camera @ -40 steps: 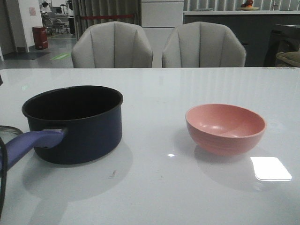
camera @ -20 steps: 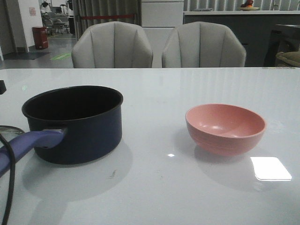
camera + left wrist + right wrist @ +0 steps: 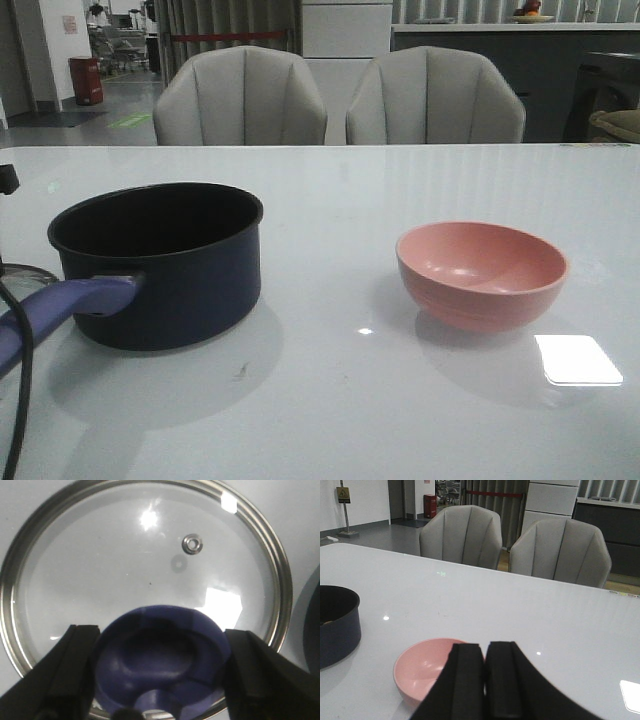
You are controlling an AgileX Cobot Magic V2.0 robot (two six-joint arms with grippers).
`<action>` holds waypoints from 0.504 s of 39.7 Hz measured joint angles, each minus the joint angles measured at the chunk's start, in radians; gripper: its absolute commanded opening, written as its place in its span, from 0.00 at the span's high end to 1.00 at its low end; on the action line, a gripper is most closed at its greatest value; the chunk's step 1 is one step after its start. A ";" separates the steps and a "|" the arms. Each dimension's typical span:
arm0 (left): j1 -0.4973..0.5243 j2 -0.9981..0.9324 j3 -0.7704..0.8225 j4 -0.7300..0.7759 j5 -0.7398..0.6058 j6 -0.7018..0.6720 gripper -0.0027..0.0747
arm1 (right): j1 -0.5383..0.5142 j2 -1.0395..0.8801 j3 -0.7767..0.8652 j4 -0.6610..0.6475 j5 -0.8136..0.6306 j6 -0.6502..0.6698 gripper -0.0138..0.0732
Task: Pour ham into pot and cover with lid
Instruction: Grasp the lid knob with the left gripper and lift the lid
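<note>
Now the lid (image 3: 145, 575) is held just above the white table (image 3: 400, 400), just beside the pot (image 3: 160, 265). Its blue knob (image 3: 160, 662) sits between the fingers of the left gripper (image 3: 160, 675), which are closed on it and hold it. The pot is uncovered, so it waits for the lid. The pink bowl (image 3: 482, 272) looks empty. In front of it the right gripper (image 3: 486, 680) is clenched on nothing. I cannot make out the ham.
</note>
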 measured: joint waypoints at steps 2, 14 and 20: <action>-0.002 0.001 -0.008 0.012 0.005 0.000 0.68 | 0.000 0.000 0.000 0.000 0.000 0.000 0.67; -0.002 0.003 -0.044 0.086 0.057 -0.001 0.68 | 0.000 0.000 0.000 0.000 0.000 0.000 0.67; -0.002 0.003 -0.044 0.086 0.061 0.006 0.68 | 0.000 0.000 0.000 0.000 0.000 -0.002 0.67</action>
